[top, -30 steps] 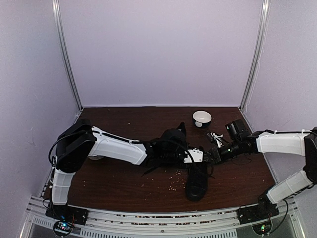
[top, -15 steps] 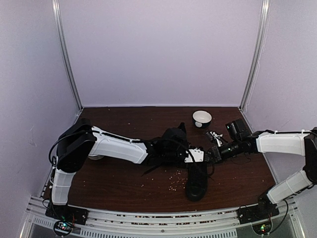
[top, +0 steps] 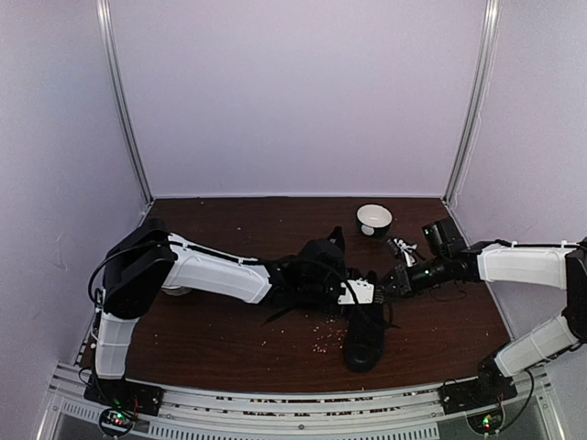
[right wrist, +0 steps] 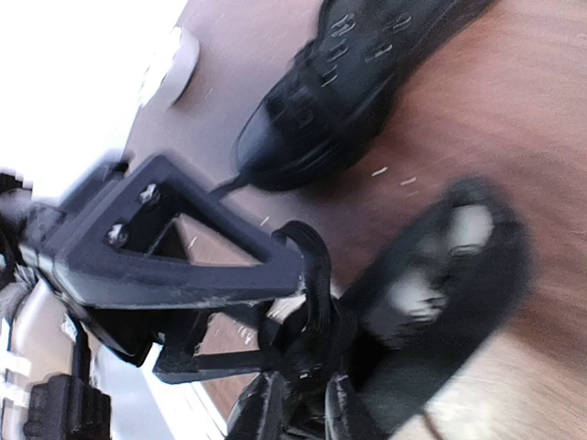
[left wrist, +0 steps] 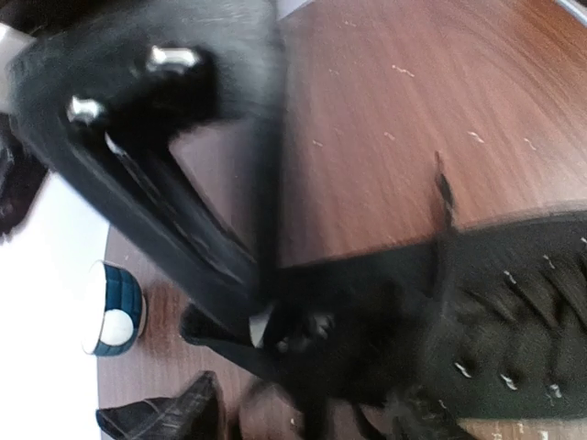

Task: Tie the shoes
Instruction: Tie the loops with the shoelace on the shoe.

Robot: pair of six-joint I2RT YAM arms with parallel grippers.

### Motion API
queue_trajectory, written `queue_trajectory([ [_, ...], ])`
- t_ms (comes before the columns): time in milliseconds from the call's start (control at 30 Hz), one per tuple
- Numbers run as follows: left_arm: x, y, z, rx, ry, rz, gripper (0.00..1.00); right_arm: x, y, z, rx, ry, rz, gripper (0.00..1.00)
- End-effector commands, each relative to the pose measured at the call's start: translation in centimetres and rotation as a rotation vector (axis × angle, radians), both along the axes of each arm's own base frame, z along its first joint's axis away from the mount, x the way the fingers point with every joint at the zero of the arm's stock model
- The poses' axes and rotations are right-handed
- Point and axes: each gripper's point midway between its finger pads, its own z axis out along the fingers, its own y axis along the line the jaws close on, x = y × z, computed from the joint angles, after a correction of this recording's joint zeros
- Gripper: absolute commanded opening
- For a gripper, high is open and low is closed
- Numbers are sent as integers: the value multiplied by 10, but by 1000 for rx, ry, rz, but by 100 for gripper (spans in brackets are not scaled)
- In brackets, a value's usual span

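Over the far end of the near shoe (top: 364,337) on the desk (top: 229,339), the right hand (top: 396,280) pinches a lace (right wrist: 314,266). The left hand (top: 359,291) (spread or closed, blur hides it) crowds beside. Best to hold tension and draw slowly.

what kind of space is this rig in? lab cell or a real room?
Most likely a lab robot cell, not a lived-in room: bare pale walls held by metal posts, and two arms bolted to a rail at the edge of a brown table, with shoes as props.
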Motion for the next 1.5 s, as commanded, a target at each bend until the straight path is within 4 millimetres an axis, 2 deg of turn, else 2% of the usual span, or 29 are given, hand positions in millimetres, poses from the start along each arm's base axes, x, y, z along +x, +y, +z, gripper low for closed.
queue_trajectory([
  [0, -10, 12, 30, -36, 13, -30, 78, 24, -29, 1, -77, -57, -169, 19],
  [67, -16, 17, 32, -30, 39, -37, 95, 31, -39, -6, -129, -61, -224, 19],
  [100, -18, 19, 33, -28, 52, -39, 97, 33, -43, -10, -149, -59, -242, 19],
  [267, -24, 36, 37, -23, 97, -1, 95, 37, -64, -37, -289, -40, -309, 18],
  [300, -24, 42, 33, -7, 104, 20, 89, 36, -65, -41, -301, -33, -309, 18],
  [333, -24, 48, 27, 18, 112, 34, 77, 34, -66, -44, -306, -28, -311, 17],
  [400, -27, 59, 7, 98, 140, 52, 48, 30, -67, -54, -313, -3, -306, 15],
  [467, -34, 68, -17, 193, 184, 44, 33, 29, -64, -61, -306, 14, -296, 13],
  [567, -46, 66, -42, 291, 214, 4, 28, 28, -56, -70, -296, 32, -275, 11],
  [700, -60, 52, -55, 322, 213, -48, 28, 22, -39, -77, -284, 48, -229, 11],
  [1000, -84, 33, -41, 253, 252, -133, 31, 11, -11, -76, -197, 67, -177, 10],
  [1133, -83, 36, -38, 238, 246, -120, 35, 7, -6, -77, -179, 89, -167, 9],
  [1267, -88, 43, -20, 187, 245, -128, 36, 4, -9, -69, -188, 77, -152, 10],
  [1333, -90, 49, -6, 166, 243, -132, 38, 4, -18, -62, -235, 56, -151, 13],
  [1467, -87, 66, 18, 130, 291, -139, 44, -3, -36, -41, -315, 16, -135, 32],
])
